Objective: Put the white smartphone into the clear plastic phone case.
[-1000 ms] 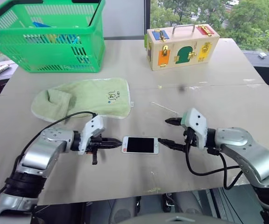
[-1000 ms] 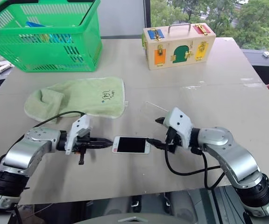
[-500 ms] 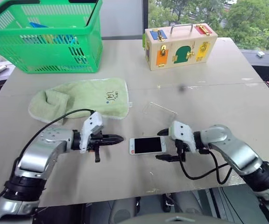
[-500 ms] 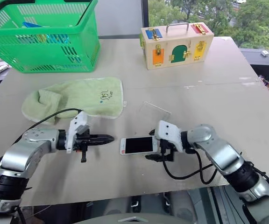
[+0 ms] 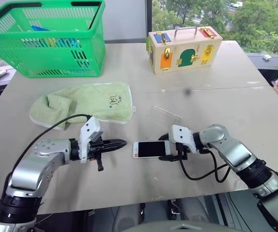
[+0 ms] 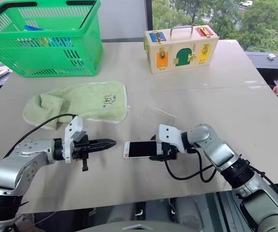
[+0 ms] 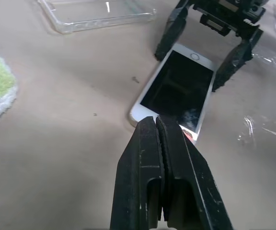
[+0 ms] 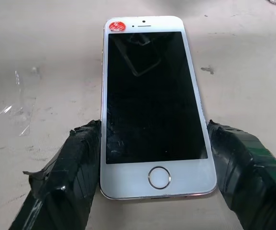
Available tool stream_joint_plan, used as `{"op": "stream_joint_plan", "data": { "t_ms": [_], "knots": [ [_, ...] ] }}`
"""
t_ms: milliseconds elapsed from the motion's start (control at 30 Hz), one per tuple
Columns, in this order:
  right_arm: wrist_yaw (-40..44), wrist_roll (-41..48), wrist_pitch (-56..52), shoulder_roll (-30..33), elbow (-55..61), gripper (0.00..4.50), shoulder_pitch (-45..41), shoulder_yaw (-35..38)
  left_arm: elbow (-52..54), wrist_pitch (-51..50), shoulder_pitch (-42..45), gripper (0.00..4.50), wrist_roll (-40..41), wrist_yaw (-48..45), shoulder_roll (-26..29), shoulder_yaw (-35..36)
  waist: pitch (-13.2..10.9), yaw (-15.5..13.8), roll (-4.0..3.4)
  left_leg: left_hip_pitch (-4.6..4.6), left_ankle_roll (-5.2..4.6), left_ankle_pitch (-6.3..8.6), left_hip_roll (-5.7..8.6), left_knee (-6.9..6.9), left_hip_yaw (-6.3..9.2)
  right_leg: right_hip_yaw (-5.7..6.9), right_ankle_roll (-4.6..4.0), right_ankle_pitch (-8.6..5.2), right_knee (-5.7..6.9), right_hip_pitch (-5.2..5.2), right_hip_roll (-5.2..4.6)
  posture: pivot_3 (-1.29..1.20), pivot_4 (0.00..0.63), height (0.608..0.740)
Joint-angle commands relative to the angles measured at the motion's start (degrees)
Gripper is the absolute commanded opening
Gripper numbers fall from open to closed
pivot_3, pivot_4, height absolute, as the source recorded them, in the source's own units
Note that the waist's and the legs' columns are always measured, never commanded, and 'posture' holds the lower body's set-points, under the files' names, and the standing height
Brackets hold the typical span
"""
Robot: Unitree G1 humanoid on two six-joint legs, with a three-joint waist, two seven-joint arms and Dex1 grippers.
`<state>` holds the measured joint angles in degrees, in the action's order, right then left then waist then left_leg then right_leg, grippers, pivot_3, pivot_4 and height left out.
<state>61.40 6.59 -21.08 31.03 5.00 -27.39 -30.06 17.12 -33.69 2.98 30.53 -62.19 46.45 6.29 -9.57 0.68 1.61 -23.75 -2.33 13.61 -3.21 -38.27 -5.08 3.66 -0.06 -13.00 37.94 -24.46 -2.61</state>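
A white smartphone (image 5: 150,149) lies flat, screen up, near the front edge of a pale surface (image 5: 235,104). A red sticker marks the corner of the end that points toward the left gripper.

The right gripper (image 5: 167,147) is at the phone's home-button end. Its two black fingers (image 8: 68,177) straddle that end, one along each long side, right beside the edges. They stand apart by the width of the phone; whether they press on it cannot be told. A second ago this gripper was raised, with one finger high above the surface. It has since come down and its fingers now lie level around the phone.

The left gripper (image 5: 121,142) hangs just above the surface, a little way from the phone's other end, fingers pressed together into a single point aimed at the phone. A second ago that point was almost touching the phone's end; now there is a clear gap between them.

The phone itself sits a little further toward the robot's right than it did a second ago.

The clear plastic phone case (image 5: 166,114) lies empty on the surface just beyond the phone, apart from it. Further back are a green cloth (image 5: 83,103), a green basket (image 5: 49,41) and a wooden box with latches (image 5: 184,48).
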Motion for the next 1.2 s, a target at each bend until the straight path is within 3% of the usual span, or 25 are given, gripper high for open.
{"op": "stream_joint_plan", "data": {
  "t_ms": [33, 233, 267, 333, 467, 600, 767, 1100, 1200],
  "knots": [
    [0.7, -1.5, -1.5, 3.2, 0.3, 2.98, 3.5, 0.5, -0.4, 1.4, 2.2, 0.00, 0.6, 0.4, -0.8, 0.5, 0.0, -0.2, 0.00, -0.02, 0.00, 0.00, 0.02, 0.01, -0.01, 0.00, 0.00, 0.00, -0.02, 0.00, -0.02, 0.00, 0.150, 0.740],
    [-1.7, 3.4, -5.9, 9.9, 15.2, 2.98, 14.2, 10.1, -5.6, 2.8, 10.4, 0.00, -1.0, -0.6, -3.0, -3.4, 0.0, -2.9, -0.06, -0.19, -0.03, 0.01, 0.23, 0.00, 0.00, 0.11, 0.03, -0.02, -0.14, -0.01, -0.24, 0.00, 0.150, 0.740],
    [-2.4, 4.4, -7.2, 10.6, 17.6, 2.98, 16.0, 11.7, -6.7, 3.1, 11.8, 0.59, -1.2, -0.9, -3.4, -4.0, 0.0, -2.8, -0.04, -0.25, -0.08, 0.04, 0.25, -0.02, -0.03, 0.10, 0.05, -0.02, -0.18, -0.01, -0.27, 0.00, 0.150, 0.740],
    [-4.3, 6.2, -9.5, 12.8, 22.6, 2.98, 21.3, 16.6, -9.4, 4.1, 15.5, 1.14, -2.3, -2.4, -4.6, -6.7, 0.0, -3.1, -0.04, -0.27, -0.11, 0.04, 0.25, -0.03, -0.05, 0.09, 0.06, -0.02, -0.18, 0.00, -0.27, 0.00, 0.150, 0.740],
    [-8.3, 9.0, -13.3, 15.3, 29.7, 2.98, 31.8, 27.4, -16.6, 6.1, 24.2, 3.02, -6.2, -4.6, -8.9, -13.5, -0.1, -3.3, -0.04, -0.44, -0.13, 0.04, 0.36, -0.09, 0.12, 0.23, 0.08, -0.02, -0.19, -0.03, -0.15, 0.00, 0.150, 0.740],
    [-11.5, 11.6, -16.2, 15.1, 33.0, 2.98, 39.0, 38.5, -27.1, 10.1, 34.4, 3.06, -12.4, -6.1, -15.7, -20.8, -0.1, -3.0, 0.02, -0.46, -0.15, 0.02, 0.47, -0.16, 0.19, 0.23, 0.12, -0.01, -0.13, -0.02, 0.02, 0.00, 0.150, 0.740],
    [-14.6, 11.9, -17.9, 14.7, 33.3, 2.98, 40.8, 42.7, -40.5, 16.5, 43.3, 3.06, -19.4, -7.3, -21.9, -26.0, -0.1, -1.8, 0.03, -0.43, -0.16, 0.03, 0.47, -0.13, 0.19, 0.15, 0.33, 0.11, -0.10, -0.06, 0.19, 0.00, 0.150, 0.740],
    [-17.5, 12.5, -16.8, 13.5, 32.0, 2.98, 41.5, 43.5, -68.2, 35.0, 56.3, 3.06, -31.8, -16.7, -27.0, -33.0, -0.1, -1.6, 0.03, -0.91, -0.15, 0.03, 0.49, -0.18, 0.52, 0.21, 0.32, 0.11, -0.12, -0.43, 0.47, 0.00, 0.150, 0.740],
    [-17.7, 12.1, -15.9, 13.3, 31.9, 2.98, 42.6, 43.5, -72.6, 38.8, 57.3, 2.49, -33.4, -18.2, -27.9, -32.7, -0.1, -1.6, 0.03, -0.89, -0.15, 0.03, 0.51, -0.20, 0.51, 0.20, 0.32, 0.11, -0.11, -0.41, 0.47, 0.00, 0.150, 0.740]
  ]
}}
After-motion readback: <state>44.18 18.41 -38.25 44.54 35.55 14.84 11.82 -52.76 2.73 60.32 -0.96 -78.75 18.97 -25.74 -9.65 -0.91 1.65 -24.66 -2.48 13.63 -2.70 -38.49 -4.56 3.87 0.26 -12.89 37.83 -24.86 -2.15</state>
